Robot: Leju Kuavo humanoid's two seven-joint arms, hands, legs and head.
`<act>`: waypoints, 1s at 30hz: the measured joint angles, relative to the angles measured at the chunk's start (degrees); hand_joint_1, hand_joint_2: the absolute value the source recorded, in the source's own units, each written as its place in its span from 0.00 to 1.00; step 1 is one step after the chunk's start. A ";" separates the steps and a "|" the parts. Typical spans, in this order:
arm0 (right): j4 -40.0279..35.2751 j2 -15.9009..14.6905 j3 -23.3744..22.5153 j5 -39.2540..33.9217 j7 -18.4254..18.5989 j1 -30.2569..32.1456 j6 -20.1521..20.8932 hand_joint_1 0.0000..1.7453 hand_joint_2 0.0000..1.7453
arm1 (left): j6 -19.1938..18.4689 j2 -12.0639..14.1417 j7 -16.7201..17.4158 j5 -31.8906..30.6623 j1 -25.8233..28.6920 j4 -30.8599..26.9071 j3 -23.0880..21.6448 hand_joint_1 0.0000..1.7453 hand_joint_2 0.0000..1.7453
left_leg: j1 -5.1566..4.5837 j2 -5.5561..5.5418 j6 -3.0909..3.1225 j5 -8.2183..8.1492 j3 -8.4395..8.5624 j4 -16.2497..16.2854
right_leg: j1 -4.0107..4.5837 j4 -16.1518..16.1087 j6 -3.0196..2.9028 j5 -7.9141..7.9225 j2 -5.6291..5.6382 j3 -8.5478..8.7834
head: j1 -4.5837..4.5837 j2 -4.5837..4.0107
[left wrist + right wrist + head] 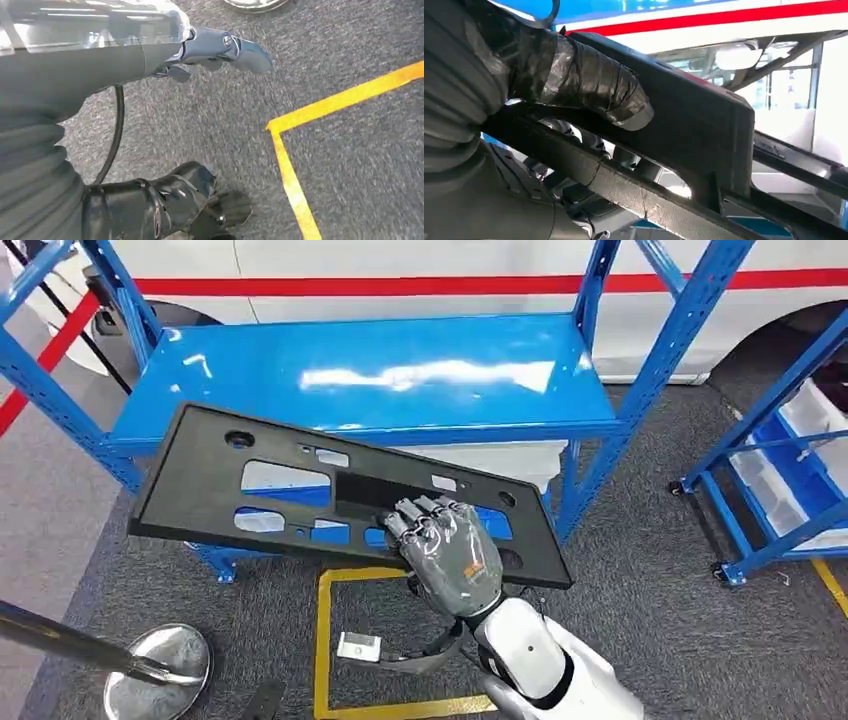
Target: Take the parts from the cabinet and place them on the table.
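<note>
A long black panel [200, 475] with several cut-outs hangs tilted in front of the blue shelf [380, 370] of the cabinet, its left end higher. My right hand [445, 550] grips the panel's near edge right of its middle, fingers curled over the top. In the right wrist view the taped thumb [589, 80] presses against the panel's [704, 125] ribbed underside. My left hand [100, 85] hangs over the grey carpet and holds nothing, with its thumb [235, 47] stretched out and well apart from the dark fingers [190, 195].
A yellow tape square [325, 640] marks the floor below the panel. A chrome post base [160, 670] stands at the lower left. A second blue rack [780, 470] with bins is on the right. A white vehicle with a red stripe [400, 285] stands behind the cabinet.
</note>
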 joint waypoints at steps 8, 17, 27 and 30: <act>0.00 0.09 -0.04 -1.55 -1.05 -0.08 0.39 1.00 1.00 | -0.04 0.00 0.13 0.02 0.14 0.00 0.00 0.00 1.00 | 0.27 -0.19 -1.17 -9.67 -3.67 15.94 | -0.17 -0.27 -2.03 3.62 -0.33 -4.14 | -0.07 0.00; -0.37 0.07 -0.17 -3.17 -1.77 -0.03 0.15 1.00 1.00 | -0.59 0.00 -0.46 0.09 0.01 0.00 0.00 0.00 1.00 | 0.23 -0.08 1.35 -4.72 7.15 -2.40 | -0.08 0.07 0.44 5.57 -0.22 -5.97 | 0.00 0.00; -0.48 0.02 -0.92 -4.00 -2.01 0.74 -0.24 1.00 1.00 | -0.85 -0.07 -0.68 0.02 0.03 0.00 0.00 0.00 1.00 | 0.00 0.06 1.63 -3.54 3.54 -0.35 | -0.53 1.16 0.78 1.38 -0.83 -2.34 | 0.02 -0.02; -0.50 0.02 -1.07 -4.17 -1.99 0.86 -0.63 1.00 1.00 | -0.90 -0.09 -0.66 0.02 0.05 0.00 0.00 0.00 1.00 | -0.27 0.19 0.64 -3.11 2.86 -0.11 | 0.01 0.62 -0.01 2.12 -0.49 -3.14 | -0.02 0.00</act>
